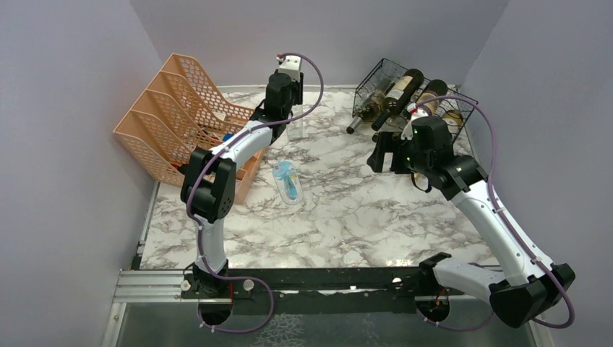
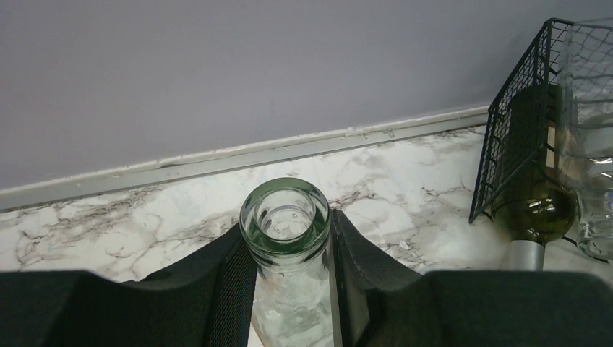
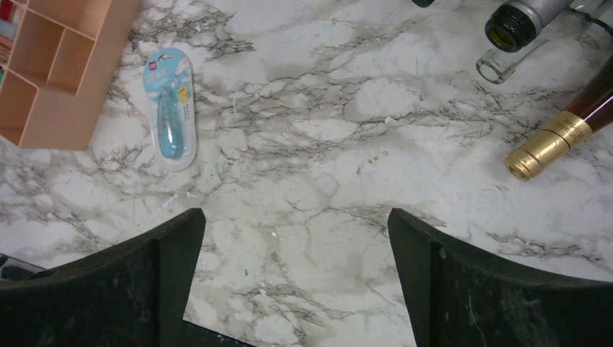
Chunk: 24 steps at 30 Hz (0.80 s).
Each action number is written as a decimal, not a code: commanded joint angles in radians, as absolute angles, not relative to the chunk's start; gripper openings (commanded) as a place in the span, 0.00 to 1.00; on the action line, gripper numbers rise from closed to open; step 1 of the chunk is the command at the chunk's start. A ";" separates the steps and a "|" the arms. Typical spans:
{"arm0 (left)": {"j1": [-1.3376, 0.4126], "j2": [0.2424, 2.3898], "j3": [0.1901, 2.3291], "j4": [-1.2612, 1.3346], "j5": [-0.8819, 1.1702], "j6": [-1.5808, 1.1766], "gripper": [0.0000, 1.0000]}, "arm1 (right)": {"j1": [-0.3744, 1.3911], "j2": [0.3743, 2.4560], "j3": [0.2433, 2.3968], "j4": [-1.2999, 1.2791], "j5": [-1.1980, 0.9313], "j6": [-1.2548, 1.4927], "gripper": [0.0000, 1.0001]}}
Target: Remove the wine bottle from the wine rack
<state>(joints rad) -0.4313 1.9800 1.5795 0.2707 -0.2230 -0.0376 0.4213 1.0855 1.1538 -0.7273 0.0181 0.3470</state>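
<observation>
The black wire wine rack [image 1: 387, 72] stands at the back right and holds several bottles lying down, among them a green one with a silver cap [image 1: 367, 108], a dark one [image 1: 399, 92] and a brown one [image 1: 434, 92]. My left gripper [image 2: 289, 231] is shut on the neck of an upright clear glass bottle [image 2: 285, 217], which stands on the marble left of the rack [image 2: 509, 155]; it shows in the top view too [image 1: 296, 130]. My right gripper [image 3: 295, 220] is open and empty above the marble, in front of the rack [image 1: 382, 153]. Its view shows the silver-capped neck [image 3: 522, 20] and a gold-foil neck [image 3: 553, 141].
A peach mesh file organizer [image 1: 173, 108] stands at the back left, with a peach compartment tray [image 3: 58, 65] in front of it. A blue packaged item [image 1: 289, 182] lies mid-table. A second clear bottle [image 2: 589, 137] lies in the rack. Grey walls close in three sides.
</observation>
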 commanded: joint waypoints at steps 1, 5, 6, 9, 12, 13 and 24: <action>-0.422 1.911 1.519 0.340 -0.194 -0.037 0.27 | 0.418 1.076 1.187 -0.718 0.057 0.347 1.00; -0.423 1.894 1.492 0.342 -0.196 -0.021 0.51 | 0.417 1.068 1.201 -0.732 0.050 0.353 1.00; -0.422 1.889 1.488 0.342 -0.200 -0.021 0.55 | 0.417 1.064 1.202 -0.735 0.048 0.355 1.00; -0.423 1.864 1.478 0.339 -0.199 -0.012 0.75 | 0.417 1.051 1.209 -0.750 0.054 0.363 1.00; -0.422 1.819 1.476 0.320 -0.173 -0.009 0.99 | 0.418 1.043 1.229 -0.772 0.061 0.364 1.00; -0.422 1.799 1.475 0.310 -0.159 -0.011 1.00 | 0.417 1.040 1.237 -0.782 0.064 0.365 1.00; -0.422 1.436 1.284 0.172 -0.173 -0.102 1.00 | 0.418 0.970 1.188 -0.839 0.088 0.408 1.00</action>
<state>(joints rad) -0.4267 1.6024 1.4059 0.1856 -0.1757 -0.0536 0.4213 1.0100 1.2251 -0.7994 0.0402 0.3740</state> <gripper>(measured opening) 0.995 0.996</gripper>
